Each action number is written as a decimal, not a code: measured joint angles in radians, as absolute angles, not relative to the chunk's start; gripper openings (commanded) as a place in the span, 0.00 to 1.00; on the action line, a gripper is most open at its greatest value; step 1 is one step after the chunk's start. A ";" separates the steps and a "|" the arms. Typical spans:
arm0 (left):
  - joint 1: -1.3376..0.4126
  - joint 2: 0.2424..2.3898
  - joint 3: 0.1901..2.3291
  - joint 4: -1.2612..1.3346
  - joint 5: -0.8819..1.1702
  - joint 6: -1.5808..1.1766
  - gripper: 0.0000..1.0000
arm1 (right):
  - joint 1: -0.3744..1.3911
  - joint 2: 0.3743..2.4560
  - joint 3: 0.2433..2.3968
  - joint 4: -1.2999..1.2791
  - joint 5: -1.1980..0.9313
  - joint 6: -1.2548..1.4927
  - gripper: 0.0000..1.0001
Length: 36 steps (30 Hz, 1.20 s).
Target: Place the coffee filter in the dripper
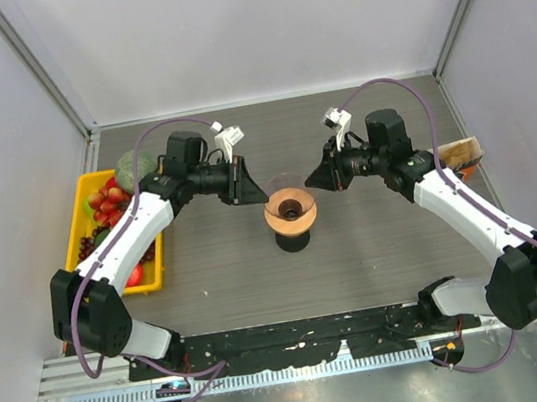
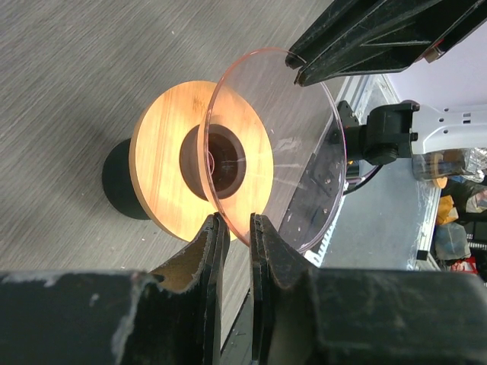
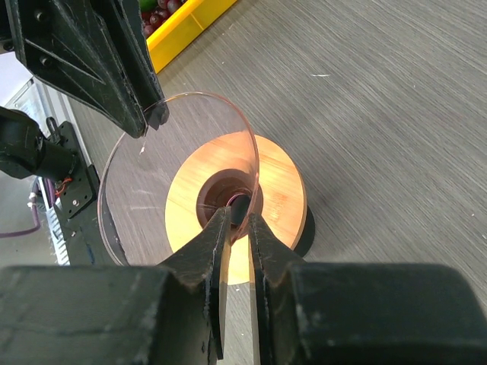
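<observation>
A black rail (image 1: 299, 336) carries both arm bases along the near edge of the worktop (image 1: 386, 244), a grey board with a wood-grain pattern. Beyond it, about midway between the left and right edges, the dripper (image 2: 163, 163) stands on a round black base (image 1: 293, 242). It is an orange-brown disc with a dark centre hole.

The coffee filter (image 2: 281, 152) here is a thin, see-through cone with a pink-tinged rim. It hangs tilted over the dripper, with its narrow end at the dark hole. Whether that end is seated in the hole cannot be told, because the fingers cover it in the right wrist view.

The left gripper (image 2: 234, 222) has its jaws drawn narrow and nips the filter's rim on the left side. The right gripper (image 3: 238, 215), jaws equally narrow, nips the opposite edge. From above the cone is only a faint glassy outline between the two black claws.

A yellow tray (image 1: 76, 222) lies against the left edge, holding red and dark fruit (image 1: 107, 200) and something green, and the left arm crosses part of it. At the right edge a tan packet (image 1: 463, 152) is half hidden behind the right arm. Purple cables (image 1: 403, 85) loop over both arms. Plain white walls (image 1: 252, 21) close in the far edge and both sides.
</observation>
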State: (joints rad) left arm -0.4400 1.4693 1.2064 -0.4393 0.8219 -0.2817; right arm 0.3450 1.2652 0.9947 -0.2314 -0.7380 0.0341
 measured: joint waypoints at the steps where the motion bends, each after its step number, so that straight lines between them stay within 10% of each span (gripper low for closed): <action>1: -0.441 1.468 1.207 -0.440 0.820 -0.280 0.15 | 0.345 1.265 0.994 -0.230 -0.738 0.032 0.06; 18: -0.464 1.467 1.245 -0.501 0.787 -0.242 0.35 | 0.354 1.263 1.035 -0.307 -0.708 0.005 0.32; 33: -0.477 1.475 1.313 -0.619 0.769 -0.223 0.69 | 0.355 1.263 1.081 -0.409 -0.682 -0.010 0.80; 36: -0.468 1.473 1.341 -0.619 0.768 -0.224 0.91 | 0.354 1.261 1.119 -0.435 -0.678 -0.025 0.93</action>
